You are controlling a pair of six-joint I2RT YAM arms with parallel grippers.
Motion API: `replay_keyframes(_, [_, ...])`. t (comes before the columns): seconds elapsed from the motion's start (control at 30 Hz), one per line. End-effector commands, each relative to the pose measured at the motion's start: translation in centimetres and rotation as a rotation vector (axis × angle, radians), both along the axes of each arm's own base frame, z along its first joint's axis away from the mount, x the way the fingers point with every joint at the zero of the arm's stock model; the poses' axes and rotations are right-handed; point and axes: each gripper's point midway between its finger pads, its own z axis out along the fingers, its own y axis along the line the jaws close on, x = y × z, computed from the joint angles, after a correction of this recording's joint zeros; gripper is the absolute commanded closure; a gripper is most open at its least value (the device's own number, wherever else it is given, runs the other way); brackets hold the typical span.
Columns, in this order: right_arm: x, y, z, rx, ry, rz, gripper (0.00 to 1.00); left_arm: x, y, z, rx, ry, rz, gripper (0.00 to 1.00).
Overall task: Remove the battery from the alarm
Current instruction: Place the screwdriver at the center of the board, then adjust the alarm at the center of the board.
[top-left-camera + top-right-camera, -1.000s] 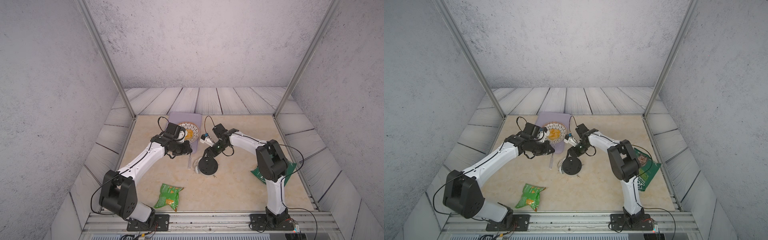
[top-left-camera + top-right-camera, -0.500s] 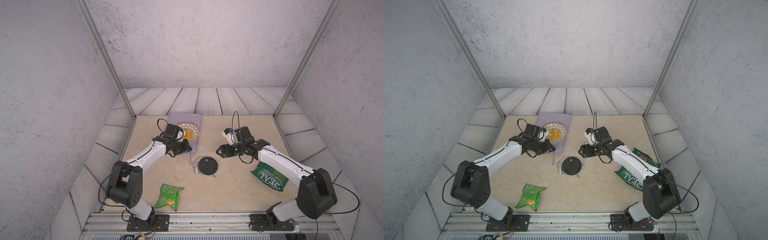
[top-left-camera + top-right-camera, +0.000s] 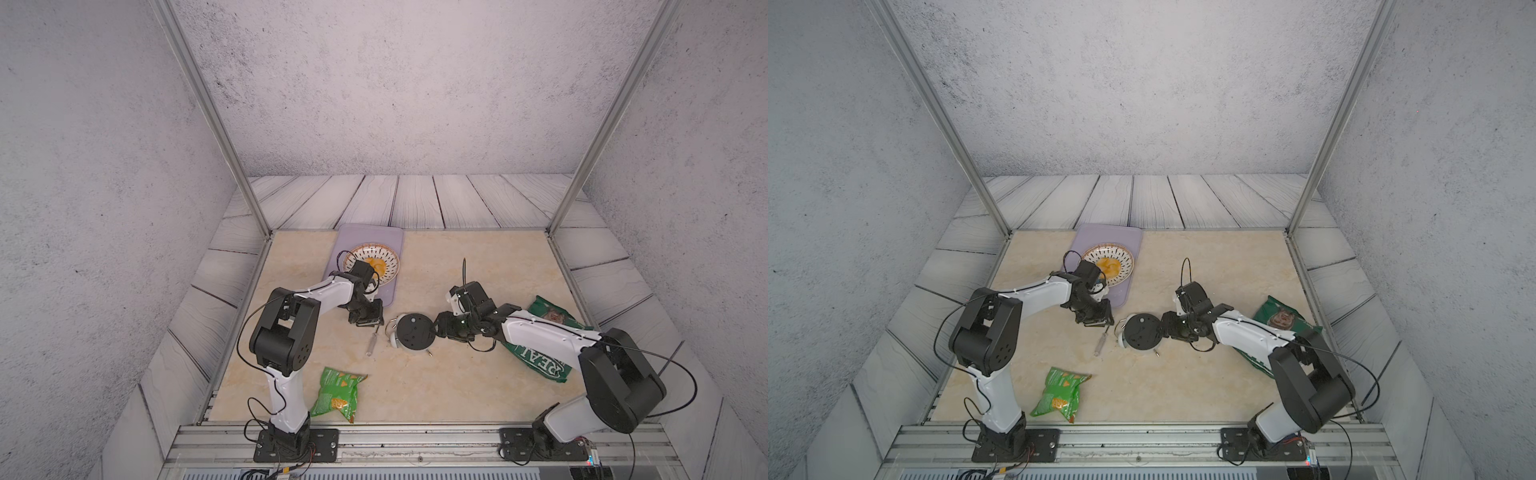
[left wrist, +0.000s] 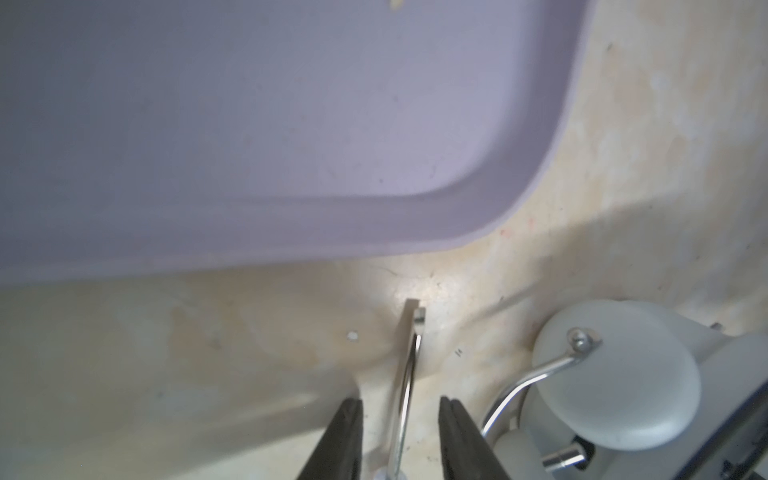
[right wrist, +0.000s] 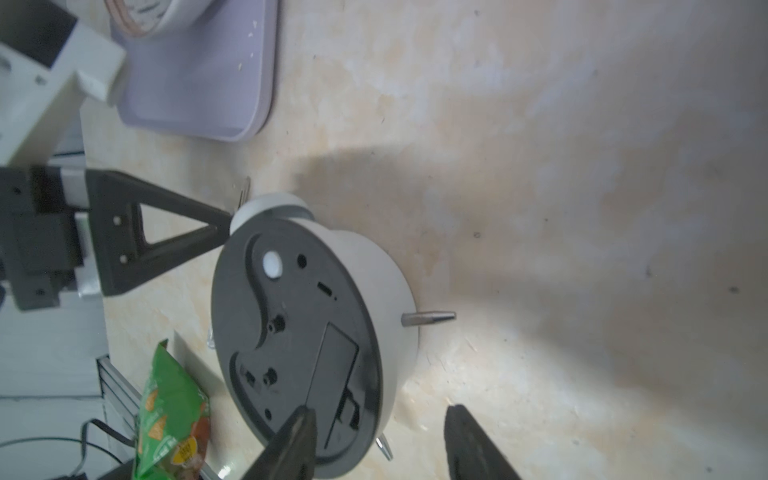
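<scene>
Item under examination: the round white twin-bell alarm clock (image 3: 413,334) lay face down on the beige stone-patterned tabletop (image 3: 457,266), near its centre, with its black circular back upward in both top views (image 3: 1142,331). Its bells and wire handle pointed toward the left arm. In the right wrist view, a rectangular hatch was seen on the black back (image 5: 299,332), and two metal feet projected from the white rim. The battery itself was not visible in any view.

Right gripper (image 3: 438,330): positioned at the clock's edge on the hatch side. In the right wrist view, its jaws stood parted (image 5: 380,409). One finger (image 5: 291,449) was over the black back and the other was out over the bare table, clear of the rim. It gripped nothing.

Left gripper (image 3: 368,320): low over the table at the near corner of the flat lavender plastic tray (image 3: 374,232). Its jaws were parted (image 4: 399,400) with the slim silver screwdriver (image 4: 409,374) lying on the table between them, and a gap showed on both sides.

Also noted:
- A patterned round bowl (image 3: 390,253) with yellow contents sat on the tray.
- A light green snack bag (image 3: 338,390) lay near the front edge.
- A dark green bag (image 3: 540,361) lay beneath the right arm.
</scene>
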Motion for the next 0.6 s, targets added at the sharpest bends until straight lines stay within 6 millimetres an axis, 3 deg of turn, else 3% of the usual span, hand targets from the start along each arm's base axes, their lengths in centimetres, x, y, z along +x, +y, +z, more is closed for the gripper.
replay_keyframes(0.0, [1.5, 0.4, -1.2, -0.041, -0.006, 0.007, 0.58, -0.2, 0.6, 1.6, 0.033, -0.039, -0.014, 0.53])
replay_keyframes(0.1, [2.4, 1.4, -2.1, -0.069, -0.005, 0.097, 0.66, -0.3, 0.4, 2.2, 0.01, -0.041, -0.006, 0.52])
replay_keyframes(0.27, [3.5, 2.8, -3.5, -0.13, 0.011, 0.265, 0.69, -0.9, -0.8, 3.0, -0.075, -0.032, 0.009, 0.5])
replay_keyframes(0.4, [4.2, 2.9, -1.1, -0.169, -0.028, 0.341, 0.65, -1.2, -0.8, 4.2, -0.098, -0.045, 0.026, 0.46])
replay_keyframes(0.5, [4.1, 1.7, 1.1, -0.243, -0.079, 0.339, 0.59, -1.7, -0.5, 5.6, -0.089, -0.088, 0.03, 0.39])
replay_keyframes(0.57, [3.9, 0.9, 1.4, -0.291, -0.108, 0.326, 0.57, -2.1, -0.3, 6.5, -0.064, -0.133, 0.023, 0.33])
